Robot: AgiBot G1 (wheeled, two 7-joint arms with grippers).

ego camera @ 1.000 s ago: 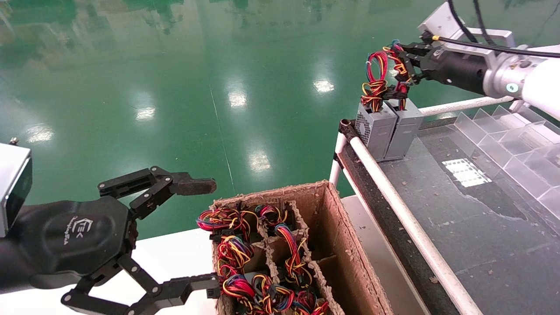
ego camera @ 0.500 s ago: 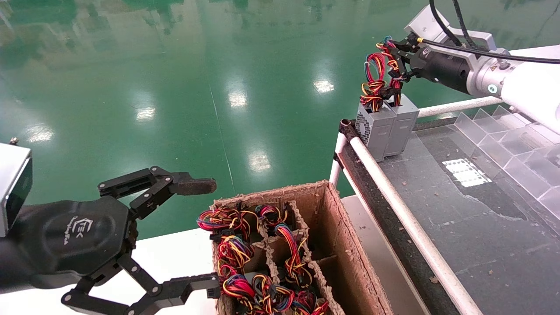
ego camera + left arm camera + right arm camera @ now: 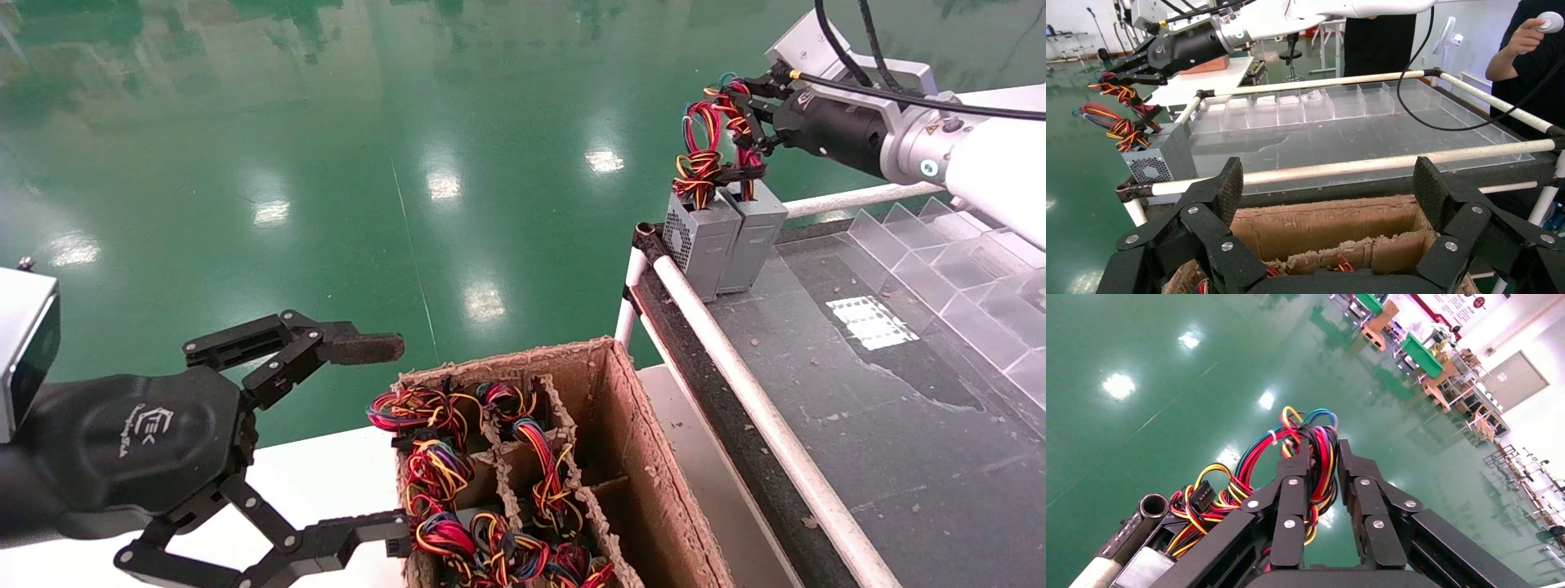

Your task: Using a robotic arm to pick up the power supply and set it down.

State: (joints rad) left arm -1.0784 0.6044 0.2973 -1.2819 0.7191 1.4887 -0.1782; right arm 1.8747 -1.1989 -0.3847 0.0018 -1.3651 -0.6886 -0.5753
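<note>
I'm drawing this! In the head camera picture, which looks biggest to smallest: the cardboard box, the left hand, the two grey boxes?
1. Left hand, though nearness inflates it; cardboard box looks similar.
2. Two grey boxes, smallest, farthest away.

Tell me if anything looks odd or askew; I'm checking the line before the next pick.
The two grey metal power supplies stand at the far corner of the dark conveyor table, against its white rail. Debris specks litter the table. The cardboard box's edges look frayed.

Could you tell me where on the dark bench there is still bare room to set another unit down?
Bare dark bench top runs between the white rail and the clear dividers. The far corner is crowded: two grey boxes, where the right pincer grips the power supply wires.
</note>
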